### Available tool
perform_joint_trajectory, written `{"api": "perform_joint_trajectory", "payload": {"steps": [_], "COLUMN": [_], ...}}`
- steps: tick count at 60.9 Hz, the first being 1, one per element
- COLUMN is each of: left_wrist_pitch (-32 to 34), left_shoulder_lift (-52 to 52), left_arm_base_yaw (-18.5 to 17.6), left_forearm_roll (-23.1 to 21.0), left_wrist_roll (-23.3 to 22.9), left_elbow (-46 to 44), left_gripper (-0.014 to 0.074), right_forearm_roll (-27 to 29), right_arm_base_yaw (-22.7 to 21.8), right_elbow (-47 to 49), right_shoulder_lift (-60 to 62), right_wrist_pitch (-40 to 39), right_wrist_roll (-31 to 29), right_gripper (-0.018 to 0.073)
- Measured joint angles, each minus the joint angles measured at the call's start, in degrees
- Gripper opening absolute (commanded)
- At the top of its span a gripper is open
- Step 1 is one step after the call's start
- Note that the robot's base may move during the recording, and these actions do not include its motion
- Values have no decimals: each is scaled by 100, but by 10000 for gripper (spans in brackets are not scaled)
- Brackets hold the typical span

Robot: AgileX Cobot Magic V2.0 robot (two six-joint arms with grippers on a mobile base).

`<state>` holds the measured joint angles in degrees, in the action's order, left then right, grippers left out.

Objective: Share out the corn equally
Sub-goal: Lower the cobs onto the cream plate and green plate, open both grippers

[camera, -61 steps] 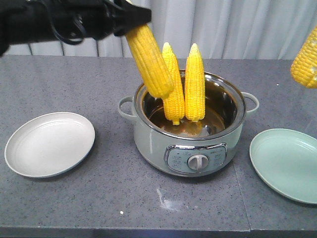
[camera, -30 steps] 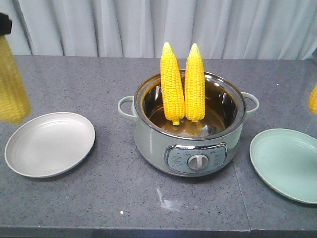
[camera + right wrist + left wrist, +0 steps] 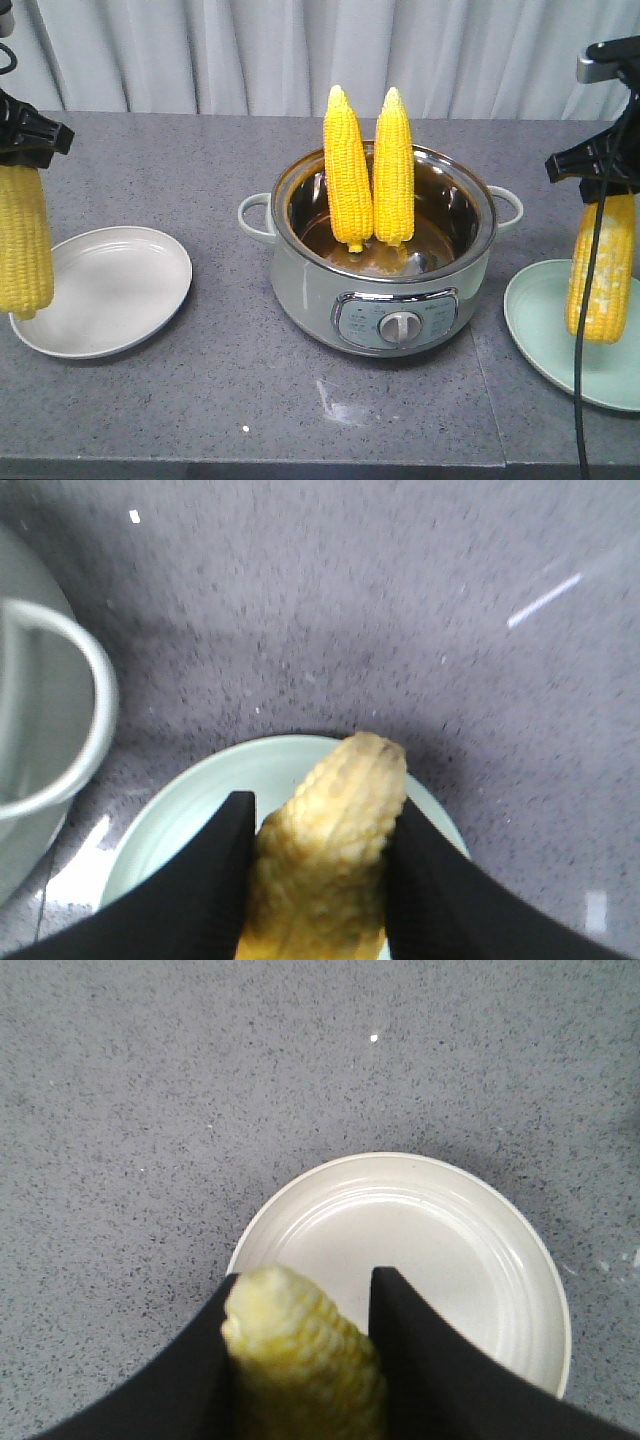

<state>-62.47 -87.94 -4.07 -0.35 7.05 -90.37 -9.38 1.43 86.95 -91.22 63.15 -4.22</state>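
Swung outward from the electric pot (image 3: 300,290) since a moment ago, the left gripper (image 3: 22,135) clamps a corn cob (image 3: 22,240) hanging vertical, tip down, over the left edge of the white plate (image 3: 120,300), while the right gripper (image 3: 600,165) clamps a second cob (image 3: 612,270) likewise above the green plate (image 3: 545,330).

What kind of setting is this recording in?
Probably a staged kitchen-style test bench: a grey speckled counter, a pale green electric cooking pot holding two yellow corn cobs, and a pleated grey curtain backdrop.
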Motion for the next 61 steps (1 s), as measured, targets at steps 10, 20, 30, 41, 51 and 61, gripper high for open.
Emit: {"api": "perform_joint_trajectory", "payload": {"steps": [10, 20, 30, 41, 51, 61], "left_wrist_pitch": [40, 92, 115, 155, 235, 272], "left_shoulder_lift": [-257, -491, -697, -862, -898, -909], "left_arm_base_yaw": [0, 0, 0, 0, 0, 0], "left_forearm_roll": [35, 35, 35, 35, 35, 35], "left_wrist_roll": [0, 0, 0, 0, 0, 0], "left_elbow": [0, 0, 0, 5, 9, 9], "left_gripper": [-7, -7, -6, -6, -6, -6], "right_forearm_roll": [0, -11, 13, 54, 480, 839], "right_arm_base_yaw": [0, -14, -186, -544, -722, -722], "right_elbow": [0, 0, 0, 0, 0, 0], "right_shoulder_lift": [-381, -649, -908, -979, -979, -979], "right_wrist_pitch": [213, 387, 486, 572, 572, 566], "right_wrist_roll": [21, 29, 29, 23, -287, -508], "right_gripper": [-5, -5, 0, 52, 150, 311]}}
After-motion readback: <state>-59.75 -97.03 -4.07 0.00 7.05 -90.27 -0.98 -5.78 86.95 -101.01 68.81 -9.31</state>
